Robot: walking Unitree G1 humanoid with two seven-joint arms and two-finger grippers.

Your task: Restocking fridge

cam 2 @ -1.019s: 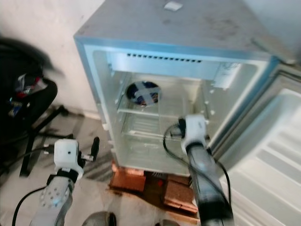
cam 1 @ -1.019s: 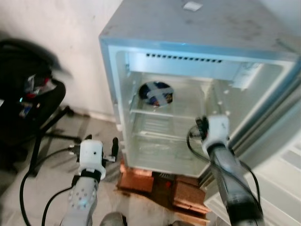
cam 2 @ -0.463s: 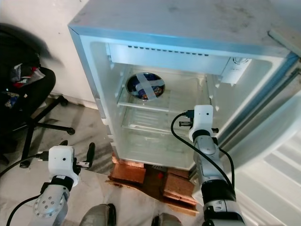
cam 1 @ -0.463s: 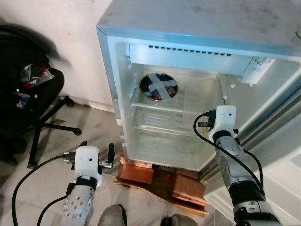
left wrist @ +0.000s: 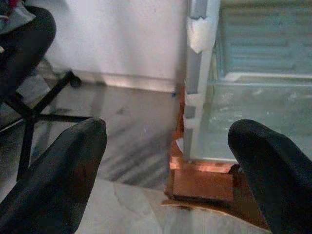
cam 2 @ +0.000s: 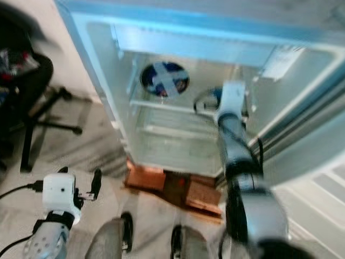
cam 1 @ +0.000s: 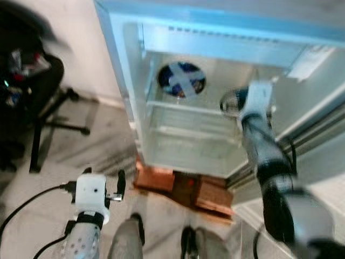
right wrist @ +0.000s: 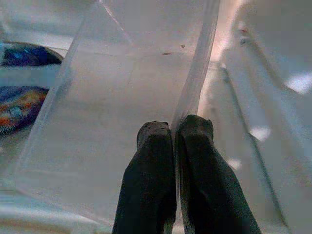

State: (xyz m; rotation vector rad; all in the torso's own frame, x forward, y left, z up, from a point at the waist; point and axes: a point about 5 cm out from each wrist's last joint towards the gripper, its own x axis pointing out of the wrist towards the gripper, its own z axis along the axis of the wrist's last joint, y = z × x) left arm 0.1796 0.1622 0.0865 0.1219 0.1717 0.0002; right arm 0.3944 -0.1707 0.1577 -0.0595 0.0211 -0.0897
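Inside the fridge (cam 1: 135,81), the right tool (right wrist: 174,134) pinches a clear panel (right wrist: 117,97) beside a bowl (cam 1: 181,79).

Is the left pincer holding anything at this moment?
No: in the left wrist view the left pincer has its two black fingers spread wide apart, with bare floor between them.

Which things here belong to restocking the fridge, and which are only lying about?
Job: open white fridge; round blue-patterned dish on its upper shelf; clear plastic panel pinched by the right claw.
Lying about: black office chair; brown blocks under the fridge; idle left claw.
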